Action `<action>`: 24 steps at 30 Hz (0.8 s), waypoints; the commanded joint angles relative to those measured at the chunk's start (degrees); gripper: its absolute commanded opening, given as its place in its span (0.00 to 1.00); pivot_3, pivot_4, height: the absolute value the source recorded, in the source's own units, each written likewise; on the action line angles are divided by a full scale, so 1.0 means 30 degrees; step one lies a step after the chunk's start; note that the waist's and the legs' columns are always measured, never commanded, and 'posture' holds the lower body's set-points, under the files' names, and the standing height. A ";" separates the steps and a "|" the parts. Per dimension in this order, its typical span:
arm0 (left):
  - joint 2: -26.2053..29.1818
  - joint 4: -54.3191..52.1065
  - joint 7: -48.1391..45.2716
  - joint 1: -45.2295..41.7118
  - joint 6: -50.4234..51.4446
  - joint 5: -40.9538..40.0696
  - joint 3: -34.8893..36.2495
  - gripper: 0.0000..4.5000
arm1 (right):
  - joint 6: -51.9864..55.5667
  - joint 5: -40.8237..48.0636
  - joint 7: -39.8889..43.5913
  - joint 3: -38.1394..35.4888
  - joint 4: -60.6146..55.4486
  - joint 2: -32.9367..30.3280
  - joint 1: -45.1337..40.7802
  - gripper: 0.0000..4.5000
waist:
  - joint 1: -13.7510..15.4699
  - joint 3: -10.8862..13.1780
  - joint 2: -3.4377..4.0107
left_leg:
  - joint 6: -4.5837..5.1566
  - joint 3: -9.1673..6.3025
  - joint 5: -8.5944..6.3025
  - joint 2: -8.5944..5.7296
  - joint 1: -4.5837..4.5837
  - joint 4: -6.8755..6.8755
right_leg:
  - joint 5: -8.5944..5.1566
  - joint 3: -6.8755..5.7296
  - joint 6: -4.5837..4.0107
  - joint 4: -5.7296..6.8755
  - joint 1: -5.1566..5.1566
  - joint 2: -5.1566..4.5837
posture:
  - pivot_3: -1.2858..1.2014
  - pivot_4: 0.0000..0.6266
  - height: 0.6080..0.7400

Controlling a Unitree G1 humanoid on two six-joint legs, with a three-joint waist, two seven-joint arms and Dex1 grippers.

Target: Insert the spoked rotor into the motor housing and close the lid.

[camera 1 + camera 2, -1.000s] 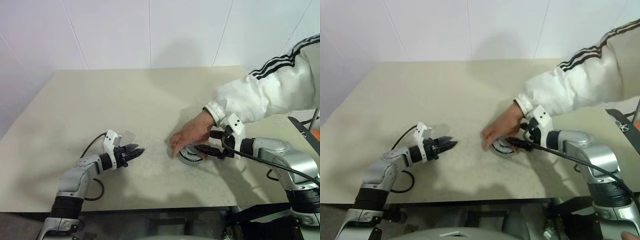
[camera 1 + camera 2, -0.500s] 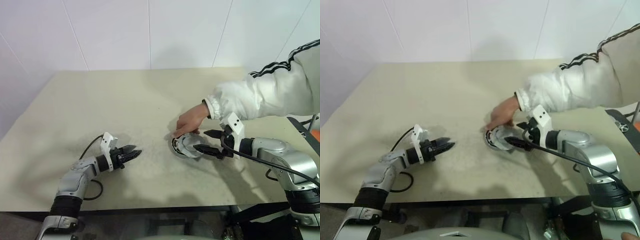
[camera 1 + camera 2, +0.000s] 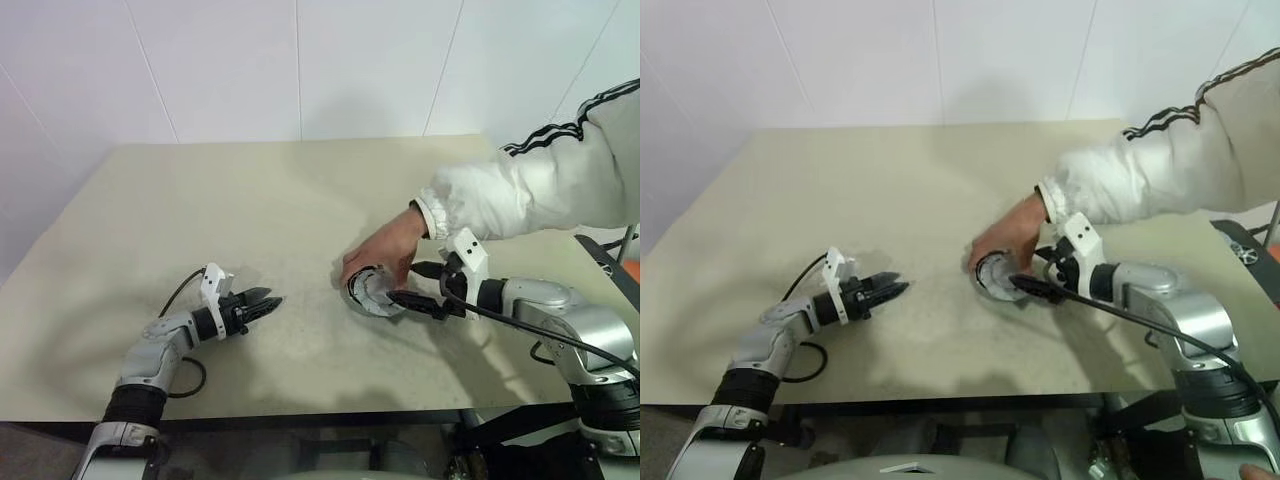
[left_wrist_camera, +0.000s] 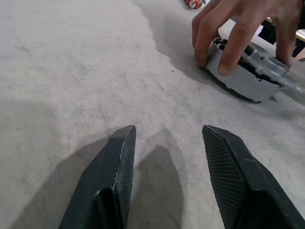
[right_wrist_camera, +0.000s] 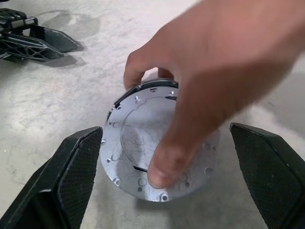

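Right gripper (image 3: 415,283) sits low over the beige table (image 3: 250,200) with its two black fingers spread wide, gripping nothing. Between and just ahead of those fingers lies a round grey metal part, the lid (image 5: 157,152), plain face up and dotted with small holes around its edge. It is tilted, one edge lifted off the tabletop. A dark rim peeks out along its far edge, but I cannot tell whether that belongs to the motor housing underneath or to the lid itself.

A person's hand (image 3: 385,250) reaches in from beyond the right gripper, on a white sleeve with black stripes (image 3: 530,180). The fingertips (image 5: 159,174) press on the grey face and curl around the rim on the side away from the gripper, so the hand holds the part, not the robot. The gripper's fingers flank the disc on both sides without touching it, as far as I can see.

Well off to that gripper's left, the left gripper (image 3: 262,303) hovers close above the bare table, pointing toward the lid. Its fingers (image 4: 116,162) stand apart with nothing between them. From its wrist camera the grey part shows as a shallow round cap (image 4: 248,78) with the person's fingers draped over it.
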 commanded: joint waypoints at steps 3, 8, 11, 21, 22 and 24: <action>-0.0163 0.0162 0.0364 -0.0092 0.0129 0.0551 -0.0059 0.52 | -0.0168 0.0113 -0.0135 -0.0483 -0.0597 0.0055 0.0033 0.99 | 0.0010 -0.0001 0.0001 | 0.0002 0.0000 -0.0001 0.0000 0.0000 0.0007 | 0.0000 0.0001 0.0000 -0.0001 0.0006 0.0003 | 0.52 0.00 1.00; -0.0270 -0.0306 0.0553 -0.0061 0.0454 0.0536 -0.0066 0.52 | -0.0160 0.0076 -0.0237 -0.0414 -0.0495 0.0091 -0.0164 0.99 | 0.0044 -0.0001 0.0000 | 0.0004 0.0001 -0.0002 -0.0004 -0.0003 0.0009 | 0.0001 0.0001 0.0000 -0.0007 0.0007 -0.0015 | 0.52 0.00 1.00; -0.0248 -0.0394 0.0626 -0.0120 0.0602 0.0502 -0.0033 0.52 | -0.0208 -0.0009 -0.0248 -0.0272 -0.0532 0.0122 -0.0218 0.99 | 0.0045 -0.0001 -0.0001 | 0.0005 0.0001 -0.0002 -0.0008 -0.0006 0.0016 | 0.0001 0.0000 0.0000 -0.0007 0.0013 -0.0018 | 0.52 0.00 1.00; -0.0260 0.0127 0.0501 -0.0251 0.0322 0.0596 0.0061 0.52 | -0.0352 -0.0071 -0.0150 -0.0286 -0.0413 0.0114 -0.0212 0.99 | 0.0036 -0.0001 -0.0001 | 0.0006 0.0001 -0.0003 -0.0009 -0.0006 0.0017 | 0.0001 0.0000 0.0000 -0.0009 0.0013 -0.0013 | 0.52 0.00 1.00; -0.0271 0.0171 0.0485 -0.0249 0.0273 0.0604 0.0057 0.52 | -0.0357 -0.0079 -0.0151 -0.0289 -0.0411 0.0112 -0.0209 0.99 | 0.0036 -0.0001 -0.0001 | 0.0006 0.0000 -0.0003 -0.0009 -0.0006 0.0018 | 0.0001 0.0000 0.0000 -0.0009 0.0012 -0.0013 | 0.52 0.00 1.00; -0.0299 0.0292 0.0471 -0.0288 0.0186 0.0632 0.0042 0.52 | -0.0383 -0.0094 -0.0131 -0.0292 -0.0377 0.0101 -0.0215 0.99 | 0.0036 -0.0001 -0.0001 | 0.0006 0.0000 -0.0003 -0.0008 -0.0004 0.0018 | 0.0001 -0.0001 0.0000 -0.0007 0.0012 -0.0012 | 0.52 0.00 1.00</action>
